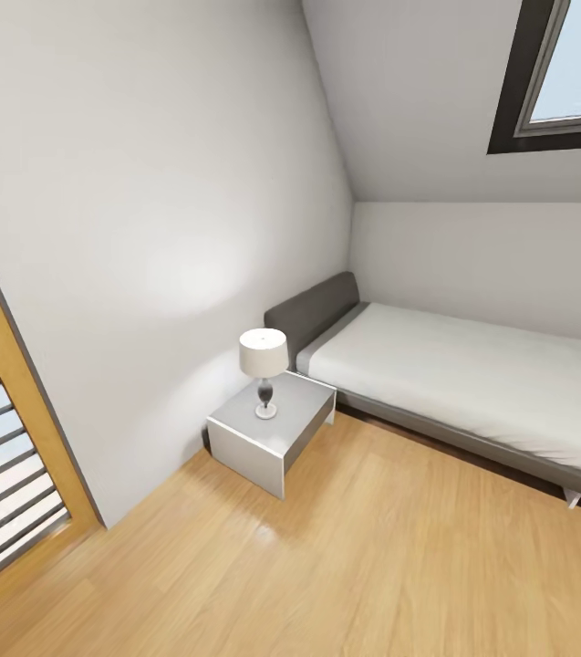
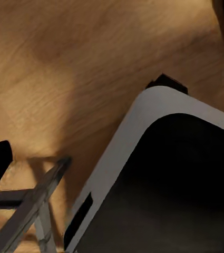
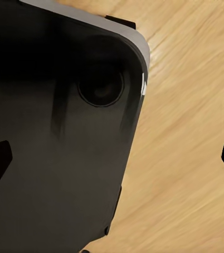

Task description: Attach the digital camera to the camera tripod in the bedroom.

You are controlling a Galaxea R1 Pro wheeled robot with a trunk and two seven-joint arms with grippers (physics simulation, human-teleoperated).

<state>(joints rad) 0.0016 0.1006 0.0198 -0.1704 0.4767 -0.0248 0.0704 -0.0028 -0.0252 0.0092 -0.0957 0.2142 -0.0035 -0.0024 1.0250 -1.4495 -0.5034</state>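
A corner of the bedroom (image 1: 345, 547): a grey bed (image 1: 472, 383) along the far wall, a lamp (image 1: 264, 360) upright on a white nightstand (image 1: 263, 438) at its head. Right gripper (image 3: 114, 158) fingers spread apart above the robot's dark base (image 3: 54, 158). Left gripper's (image 2: 112, 89) state cannot be told.

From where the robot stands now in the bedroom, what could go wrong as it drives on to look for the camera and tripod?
1. The lamp stands upright on the small white nightstand; a bump from the base could tip it.
2. The bed fills the right side, so a wide turn there may clip its frame.
3. Both wrist views show the robot's own dark base close over the wood floor, so the arms may snag on a turn.
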